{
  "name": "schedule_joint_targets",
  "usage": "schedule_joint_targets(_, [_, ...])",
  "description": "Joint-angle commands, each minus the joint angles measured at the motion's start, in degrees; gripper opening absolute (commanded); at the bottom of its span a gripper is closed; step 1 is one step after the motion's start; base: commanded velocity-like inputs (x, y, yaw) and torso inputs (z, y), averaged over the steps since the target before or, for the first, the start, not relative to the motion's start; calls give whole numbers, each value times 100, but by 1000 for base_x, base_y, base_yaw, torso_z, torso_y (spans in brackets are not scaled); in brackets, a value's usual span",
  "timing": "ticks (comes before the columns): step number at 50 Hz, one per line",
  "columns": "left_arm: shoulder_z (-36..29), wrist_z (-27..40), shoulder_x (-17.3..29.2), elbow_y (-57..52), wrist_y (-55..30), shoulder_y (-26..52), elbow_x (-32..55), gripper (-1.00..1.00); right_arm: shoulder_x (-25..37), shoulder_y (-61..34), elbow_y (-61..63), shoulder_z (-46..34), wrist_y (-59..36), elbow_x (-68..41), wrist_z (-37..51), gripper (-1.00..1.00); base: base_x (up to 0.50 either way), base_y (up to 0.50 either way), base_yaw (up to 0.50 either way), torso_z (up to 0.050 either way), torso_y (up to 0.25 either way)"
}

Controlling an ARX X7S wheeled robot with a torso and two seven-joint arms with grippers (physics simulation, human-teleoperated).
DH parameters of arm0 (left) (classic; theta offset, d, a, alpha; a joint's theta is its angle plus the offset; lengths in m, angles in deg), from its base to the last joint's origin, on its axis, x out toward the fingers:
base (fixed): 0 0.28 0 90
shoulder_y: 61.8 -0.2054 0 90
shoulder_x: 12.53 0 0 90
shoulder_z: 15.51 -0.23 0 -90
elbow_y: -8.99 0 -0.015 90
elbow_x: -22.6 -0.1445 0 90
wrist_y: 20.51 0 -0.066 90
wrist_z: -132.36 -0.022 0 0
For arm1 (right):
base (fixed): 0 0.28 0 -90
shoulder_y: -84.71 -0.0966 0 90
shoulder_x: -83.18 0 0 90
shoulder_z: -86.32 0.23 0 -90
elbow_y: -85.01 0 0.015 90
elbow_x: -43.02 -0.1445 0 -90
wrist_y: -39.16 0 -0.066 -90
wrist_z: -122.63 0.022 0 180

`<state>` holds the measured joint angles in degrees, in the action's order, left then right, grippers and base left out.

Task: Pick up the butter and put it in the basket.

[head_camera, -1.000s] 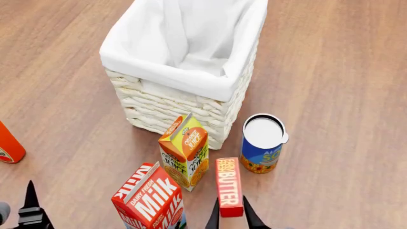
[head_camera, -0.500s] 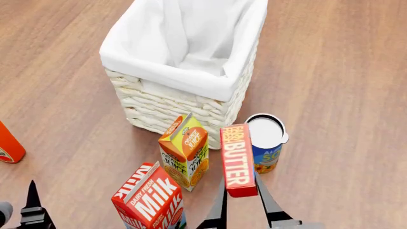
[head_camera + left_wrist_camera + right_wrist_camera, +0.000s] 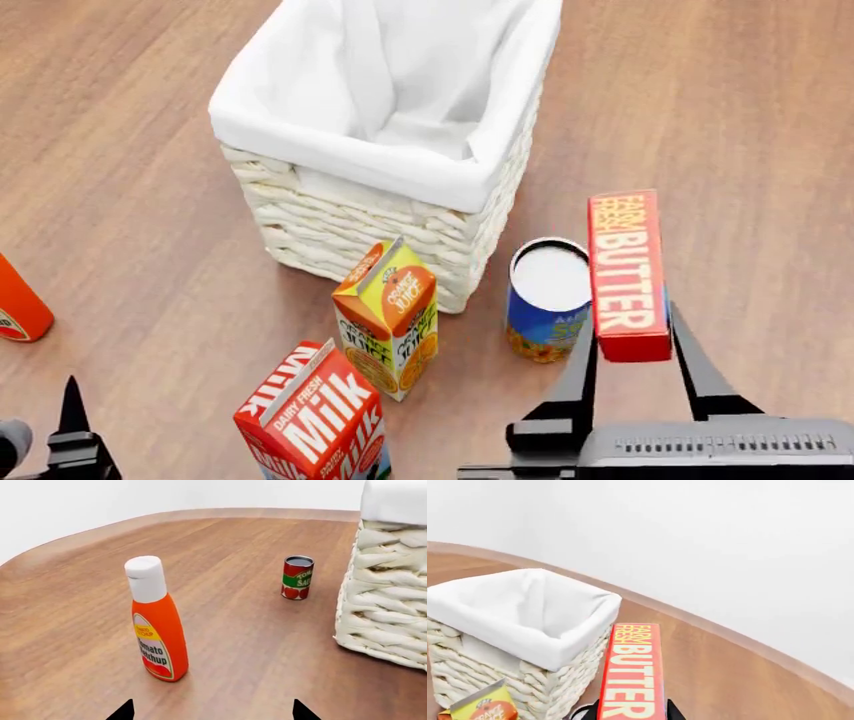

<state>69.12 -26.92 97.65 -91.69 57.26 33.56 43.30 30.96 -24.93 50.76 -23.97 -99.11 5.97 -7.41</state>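
The brown table (image 3: 747, 120) looked like smooth, satin-finished wood grain. The tall cream wicker basket (image 3: 360, 225) showed rough woven strands under a soft matt white cloth liner (image 3: 334, 140). The slim red butter box (image 3: 629, 275) appeared to be smooth printed cardboard.

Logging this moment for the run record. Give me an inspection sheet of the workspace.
Surface: wooden table, round-edged.
Job's things: butter lifted clear of the table, beside the basket, not over it; basket upright.
Clutter: juice carton, milk carton, blue can, ketchup bottle, tomato can.
Hands: right hand shut on the butter; left hand empty, fingers apart.
Cables: nothing seen.
Surroundings: plain white wall.
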Motion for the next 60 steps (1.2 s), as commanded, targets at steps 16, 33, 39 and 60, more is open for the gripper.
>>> schedule_joint_targets(16, [143,9,-185,8,117,26,-87,100,562,-900,-1012,1588,-652,-1465,-177,-100,0,0,0,1,1])
schedule_joint_targets(33, [117,53,-177,-69,106,-10,-54,100,491,-2075,-2233,1555,-1002,-1968,-710,-100,0,0,0,0,1])
schedule_joint_targets(39, [80,55,-193,-25,143,-15,-76,100,408,-2953,-2967,1231,-1430,-2050,-944,-100,0,0,0,2,2])
schedule_joint_targets(60, [-9,77,-215,22,125,-6,-55,100,-43,-4579,-5241,837,-1575,-1810,-1660,-100,0,0,0,0,1])
